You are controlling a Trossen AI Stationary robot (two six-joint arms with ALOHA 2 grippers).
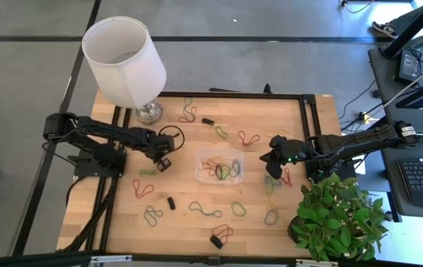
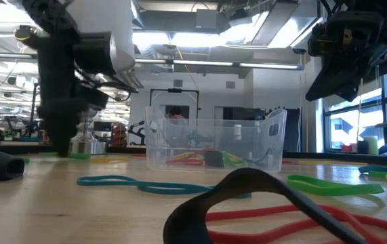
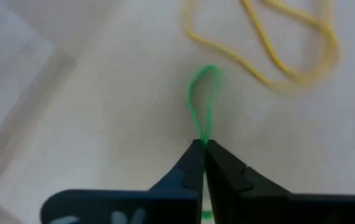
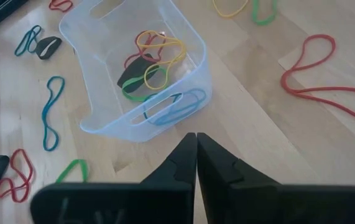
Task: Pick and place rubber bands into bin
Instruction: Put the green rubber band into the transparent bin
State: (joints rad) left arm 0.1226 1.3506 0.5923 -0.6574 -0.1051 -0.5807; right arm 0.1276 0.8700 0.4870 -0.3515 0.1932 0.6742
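Wooden table (image 1: 270,222) strewn with rubber bands (image 1: 204,211) | left claw (image 3: 202,147) pinching green band (image 3: 202,102) | right claw (image 4: 196,138) clenched, empty

clear bin (image 1: 220,166) mid-table holds several rubber bands (image 1: 222,170); others scattered around.

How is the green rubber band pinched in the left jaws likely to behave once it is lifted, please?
The green rubber band is a thin loop, so it will probably dangle limp. Its middle sits between the shut jaws of the left gripper, but it might slip free.
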